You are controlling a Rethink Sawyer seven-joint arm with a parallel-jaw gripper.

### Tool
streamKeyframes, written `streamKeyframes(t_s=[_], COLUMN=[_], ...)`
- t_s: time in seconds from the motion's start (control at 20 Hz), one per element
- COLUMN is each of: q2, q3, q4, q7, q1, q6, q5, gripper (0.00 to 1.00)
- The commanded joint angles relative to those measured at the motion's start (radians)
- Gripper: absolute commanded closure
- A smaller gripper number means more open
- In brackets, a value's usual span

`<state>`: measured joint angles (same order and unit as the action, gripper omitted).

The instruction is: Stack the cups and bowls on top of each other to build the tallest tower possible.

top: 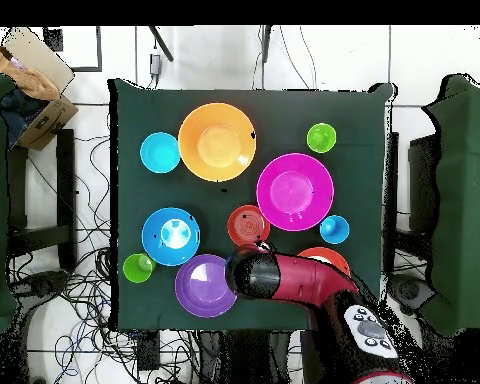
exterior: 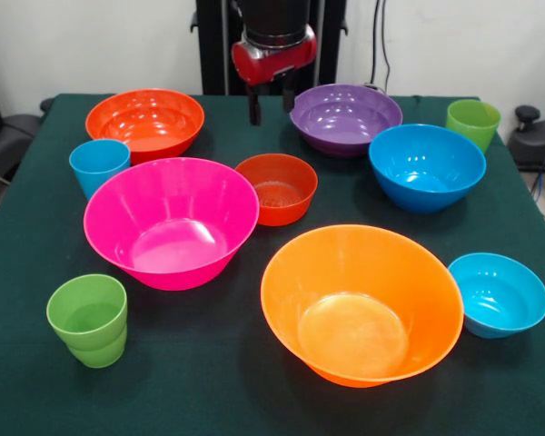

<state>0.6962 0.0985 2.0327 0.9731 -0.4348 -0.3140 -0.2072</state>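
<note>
Between medium red-orange bowl (exterior: 145,121) and purple bowl (exterior: 345,117) apparently hangs the gripper (exterior: 271,102).

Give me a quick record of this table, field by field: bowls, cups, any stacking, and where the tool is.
bowls: seven, all apart, including large pink bowl and large orange bowl
cups: blue cup, green cup, second green cup
stacking: none yet
tool: hanging between red-orange bowl and purple bowl, holding nothing
</note>
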Motion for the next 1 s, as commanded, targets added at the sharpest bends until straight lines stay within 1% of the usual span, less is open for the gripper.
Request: streamKeyframes(t_s=[0.05, 0.25, 0.55, 0.7, 1.0], q2=[-0.083, -0.103, -0.099, -0.097, -0.095], q3=[0.115, 0.119, 0.146, 0.151, 0.195], q4=[-0.021, -0.034, -0.048, -0.063, -0.098], q7=[0.061, 0.064, 0.045, 0.048, 0.018], q1=[-0.017, -0.028, -0.067, -0.07, -0.106], q6=[0.082, 0.103, 0.093, 0.093, 0.082], q5=[-0.099, -0.129, -0.176, -0.195, -0.239], gripper=[0.0, 0.0, 0.0, 0.0, 0.0])
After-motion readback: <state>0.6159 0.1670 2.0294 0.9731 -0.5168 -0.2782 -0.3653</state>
